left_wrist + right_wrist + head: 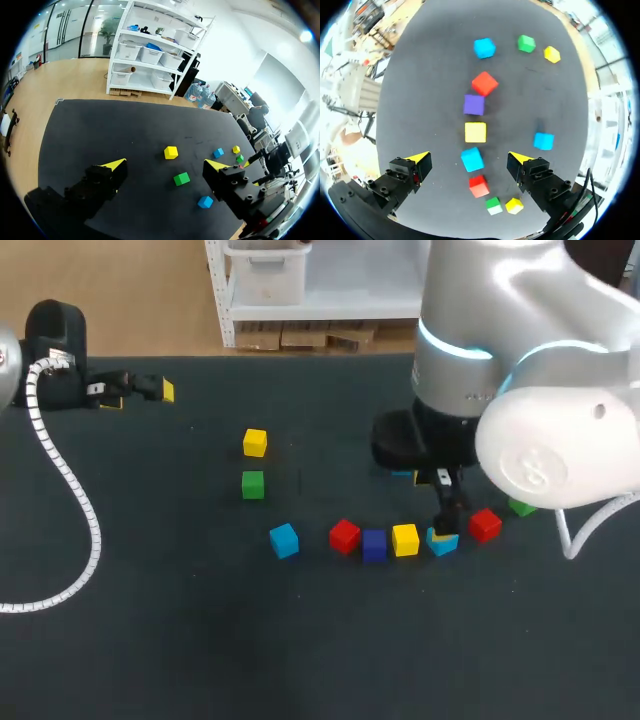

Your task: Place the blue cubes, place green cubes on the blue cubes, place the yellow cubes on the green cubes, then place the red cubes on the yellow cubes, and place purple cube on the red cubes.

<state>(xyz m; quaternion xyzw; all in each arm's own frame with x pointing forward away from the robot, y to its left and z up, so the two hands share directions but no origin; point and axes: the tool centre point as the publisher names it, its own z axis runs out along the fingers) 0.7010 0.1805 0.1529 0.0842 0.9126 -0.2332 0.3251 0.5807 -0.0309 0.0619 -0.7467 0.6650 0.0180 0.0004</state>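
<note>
A robotics lab, by every sign: a test bench, not a home or a shop. Black-matted table (150, 660) flanked by two robot arms — right arm (500, 350) bulky, silver, ringed with light, left arm (50, 340) trailing a coiled white cable (75, 500). Small coloured cubes (475, 132) strewn between and ahead of the right gripper (467, 155), jaws wide apart — plain blocks, nothing domestic.

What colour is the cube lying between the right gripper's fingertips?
Light blue; the cube shows best in the right wrist view.
</note>
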